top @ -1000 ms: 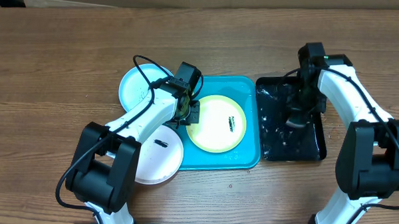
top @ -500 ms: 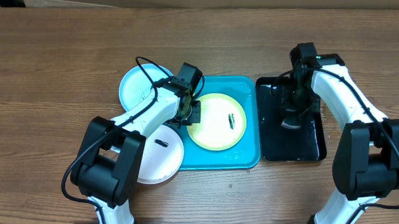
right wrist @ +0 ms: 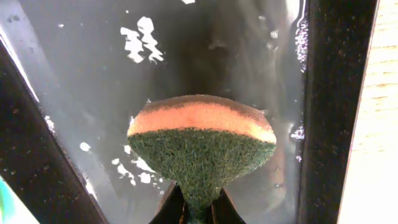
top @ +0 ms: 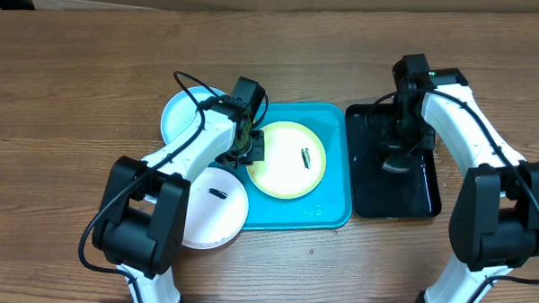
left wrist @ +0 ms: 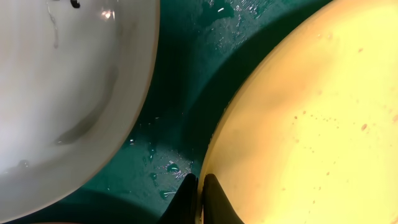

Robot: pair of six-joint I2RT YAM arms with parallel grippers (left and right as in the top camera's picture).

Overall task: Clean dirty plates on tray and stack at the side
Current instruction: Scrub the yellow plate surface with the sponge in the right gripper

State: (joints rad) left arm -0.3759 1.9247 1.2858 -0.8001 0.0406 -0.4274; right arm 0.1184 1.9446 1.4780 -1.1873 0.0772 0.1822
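Note:
The yellow-green plate [top: 282, 170] lies in the turquoise tray [top: 326, 212] with a dark smear near its middle. My left gripper [top: 250, 151] is shut on the plate's left rim; the left wrist view shows the fingers [left wrist: 199, 199] pinching the rim of the plate [left wrist: 311, 112] over the wet tray [left wrist: 186, 81]. The light blue plate [top: 182, 120] sits on the table left of the tray. The white plate [top: 209, 212], with one dark smear, overlaps the tray's left edge. My right gripper [right wrist: 200, 208] is shut on a sponge [right wrist: 202, 143].
The sponge [top: 397, 163] hangs over a glossy black tray [top: 416, 197] right of the turquoise one; wet patches show on its floor [right wrist: 81, 74]. A pale plate [left wrist: 62, 81] overlaps the tray in the left wrist view; I cannot tell which one.
My left gripper has dragged the yellow-green plate a little to the left and far side, turning it. My right gripper with the sponge has shifted slightly over the black tray.

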